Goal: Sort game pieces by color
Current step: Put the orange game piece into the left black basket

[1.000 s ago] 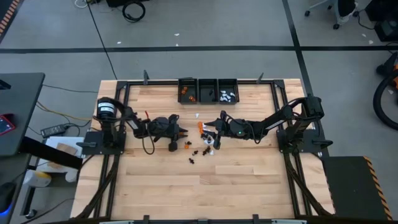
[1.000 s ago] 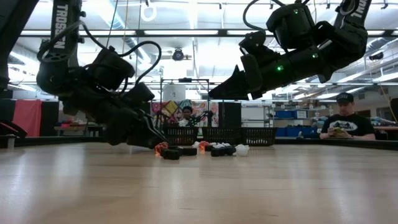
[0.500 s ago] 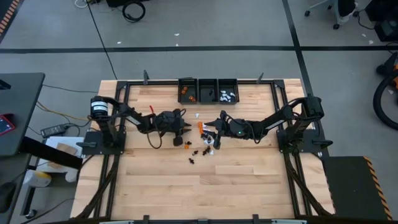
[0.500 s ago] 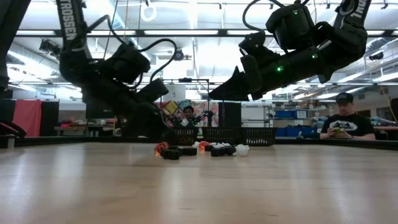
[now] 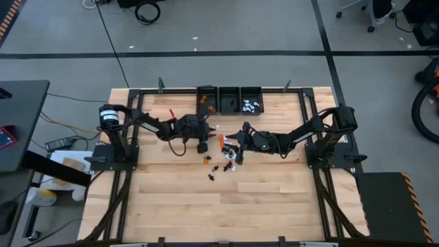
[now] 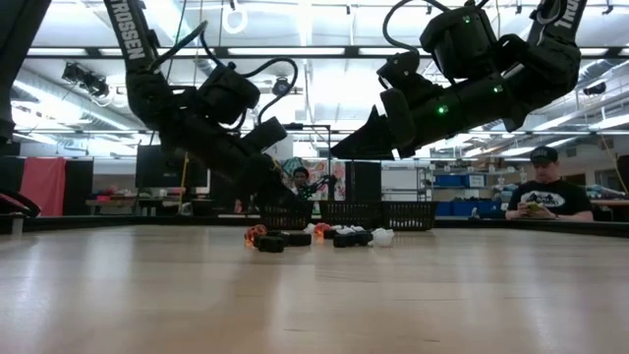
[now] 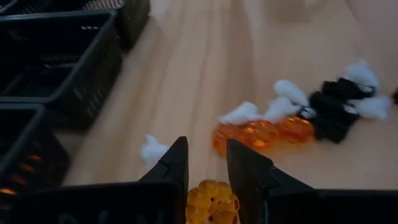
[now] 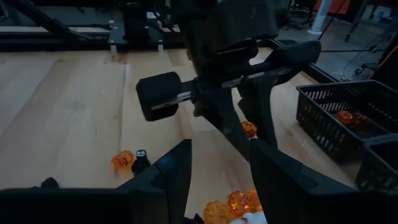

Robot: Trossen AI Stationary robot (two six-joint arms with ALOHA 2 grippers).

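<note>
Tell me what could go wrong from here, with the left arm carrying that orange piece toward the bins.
1. The left gripper pinches the orange piece between its jaws, back from the tips; a jolt might drop it short of the orange bin.
2. The bins sit side by side, so a slightly off release could land it in the middle bin.
3. The right gripper hangs near the loose pile, which a sweep could scatter.

Bright overhead light, wrist views perhaps soft

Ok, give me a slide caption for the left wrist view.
Left gripper carries an orange piece toward the black bins, loose pieces behind.
</note>
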